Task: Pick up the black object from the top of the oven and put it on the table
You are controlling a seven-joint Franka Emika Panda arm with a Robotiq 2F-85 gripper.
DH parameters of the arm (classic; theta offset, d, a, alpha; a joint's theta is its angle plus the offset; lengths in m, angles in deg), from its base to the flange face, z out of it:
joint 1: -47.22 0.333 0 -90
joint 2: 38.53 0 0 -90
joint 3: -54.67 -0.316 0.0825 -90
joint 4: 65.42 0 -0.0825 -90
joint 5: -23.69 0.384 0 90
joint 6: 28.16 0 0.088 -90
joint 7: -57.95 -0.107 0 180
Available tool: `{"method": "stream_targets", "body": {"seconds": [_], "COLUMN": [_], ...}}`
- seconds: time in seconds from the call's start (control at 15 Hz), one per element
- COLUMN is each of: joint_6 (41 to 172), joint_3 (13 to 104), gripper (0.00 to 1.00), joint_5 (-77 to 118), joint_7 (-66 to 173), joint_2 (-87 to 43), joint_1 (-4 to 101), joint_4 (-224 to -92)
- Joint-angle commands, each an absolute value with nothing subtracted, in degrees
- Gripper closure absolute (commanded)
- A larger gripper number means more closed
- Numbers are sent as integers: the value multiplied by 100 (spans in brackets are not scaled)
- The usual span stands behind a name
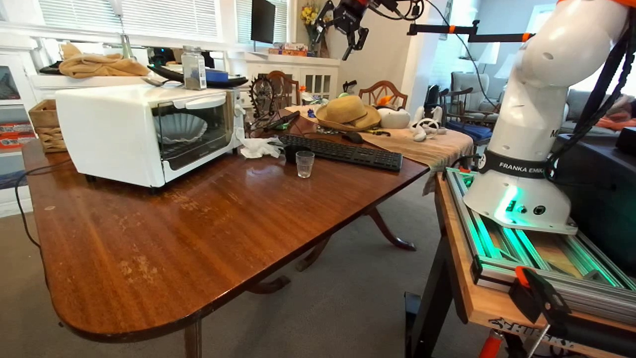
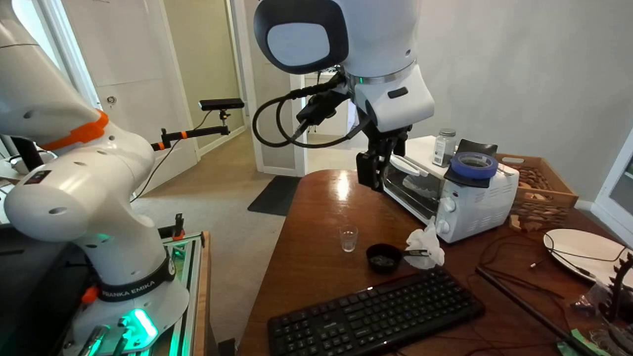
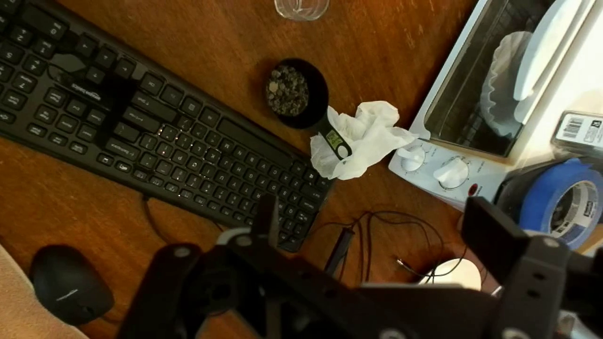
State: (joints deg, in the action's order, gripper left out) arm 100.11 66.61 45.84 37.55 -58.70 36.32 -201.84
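Note:
The black object (image 2: pixel 466 179) is a flat black piece on top of the white oven (image 2: pixel 477 212), with a round blue disc-like roll on it. Its edge shows in the wrist view (image 3: pixel 511 188) at the right, partly hidden by the blue roll, and in an exterior view (image 1: pixel 238 81). A dark curved slab rises behind the roll; I cannot tell if they are joined. The brown wooden table (image 1: pixel 198 238) carries the oven. My gripper (image 3: pixel 372 207) is open and empty, its fingers wide apart. It hangs above the table, in front of the oven and apart from the black object.
A glass jar (image 2: pixel 445 147) stands beside the blue roll on the oven. On the table are a clear glass (image 2: pixel 348 238), a black scoop (image 3: pixel 297 94), crumpled tissue (image 3: pixel 372 136), a keyboard (image 3: pixel 202 155) and loose cables. A wooden basket (image 2: pixel 539 188) stands behind the oven.

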Motion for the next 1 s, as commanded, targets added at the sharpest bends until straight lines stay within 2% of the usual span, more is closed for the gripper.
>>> {"method": "stream_targets", "body": {"seconds": [0.0,0.53,0.93], "joint_6": [9987,9987,10296], "joint_3": [6596,6597,6974], "gripper": [0,0,0], "joint_5": [4603,4602,4125], "joint_7": [3769,3769,4652], "joint_2": [-5885,-5907,-5158], "joint_1": [3573,3565,3324], "joint_4": [-20170,-20173,-19374]}}
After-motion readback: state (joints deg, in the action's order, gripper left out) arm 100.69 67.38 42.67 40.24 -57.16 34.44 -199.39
